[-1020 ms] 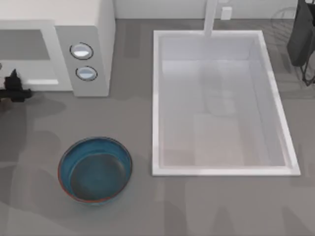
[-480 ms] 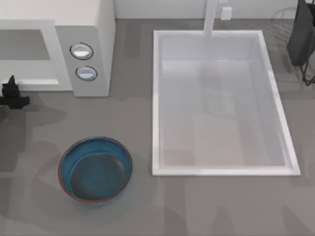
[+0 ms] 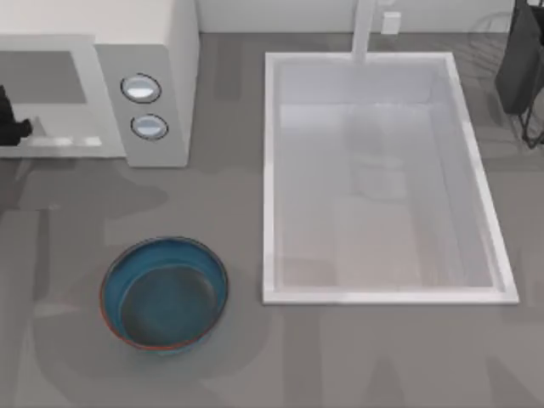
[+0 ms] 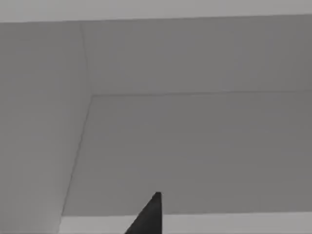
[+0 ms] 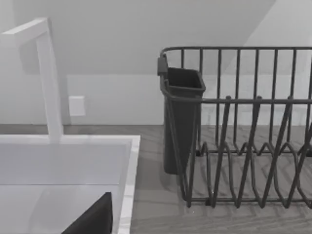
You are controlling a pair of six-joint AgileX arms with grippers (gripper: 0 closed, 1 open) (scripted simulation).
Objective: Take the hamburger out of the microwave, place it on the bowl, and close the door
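Note:
The white microwave [image 3: 153, 51] stands at the back left, its two round dials [image 3: 141, 87] facing the table. Its grey cavity [image 3: 42, 78] is open to view, and its bare grey walls and floor [image 4: 195, 146] appear in the left wrist view. My left gripper [image 3: 8, 123] is at the top view's left edge, at the cavity's mouth. One of its dark fingertips [image 4: 148, 219] points into the cavity. The blue-teal bowl [image 3: 164, 293] with its reddish-brown rim sits in front of the microwave and holds nothing. The hamburger and the door are out of view.
A large white sink [image 3: 387, 293] with a faucet [image 3: 364, 30] takes up the middle and right. A dark wire dish rack [image 5: 243, 126] with a dark cutlery holder [image 3: 518, 59] stands at the back right. My right gripper's dark fingertip [image 5: 92, 219] shows by the sink's corner [image 5: 127, 195].
My left gripper has moved from the table in front of the microwave back and left, up to the cavity's mouth. The bowl has stayed put.

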